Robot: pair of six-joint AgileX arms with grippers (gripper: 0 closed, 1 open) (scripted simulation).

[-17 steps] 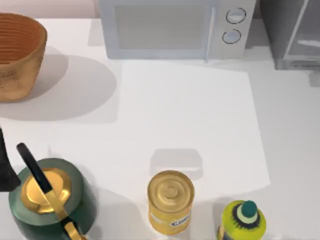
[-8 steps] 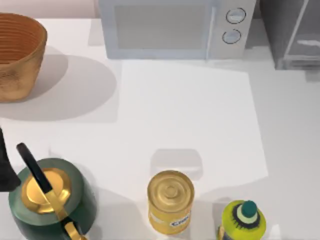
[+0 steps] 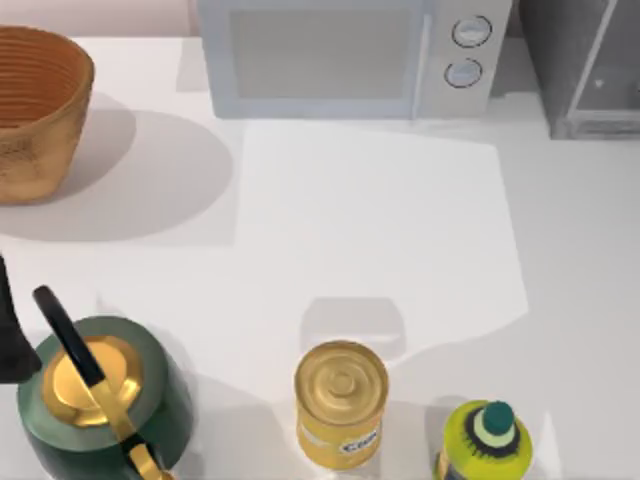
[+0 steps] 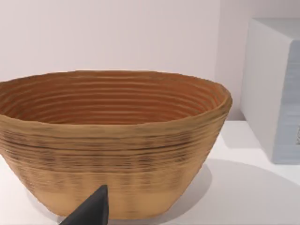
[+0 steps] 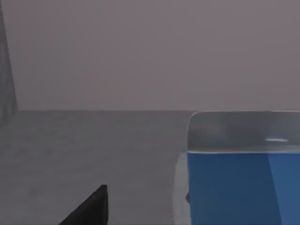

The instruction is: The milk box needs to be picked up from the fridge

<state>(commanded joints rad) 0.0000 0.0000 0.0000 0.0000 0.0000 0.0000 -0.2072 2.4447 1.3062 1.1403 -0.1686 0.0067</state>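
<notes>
The right gripper (image 5: 89, 206) seems to be inside the fridge (image 3: 585, 65) nearing the milk box (image 5: 241, 173) on its grey floor, I cannot tell its opening, and next it must straddle the box.

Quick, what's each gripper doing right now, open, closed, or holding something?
Left gripper: cannot be told, facing the basket.
Right gripper: cannot be told, close to the milk box.

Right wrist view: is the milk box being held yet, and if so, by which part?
Not yet. The milk box stands close before the right arm's camera on the fridge's grey floor, but only one dark fingertip shows, apart from the carton.
</notes>
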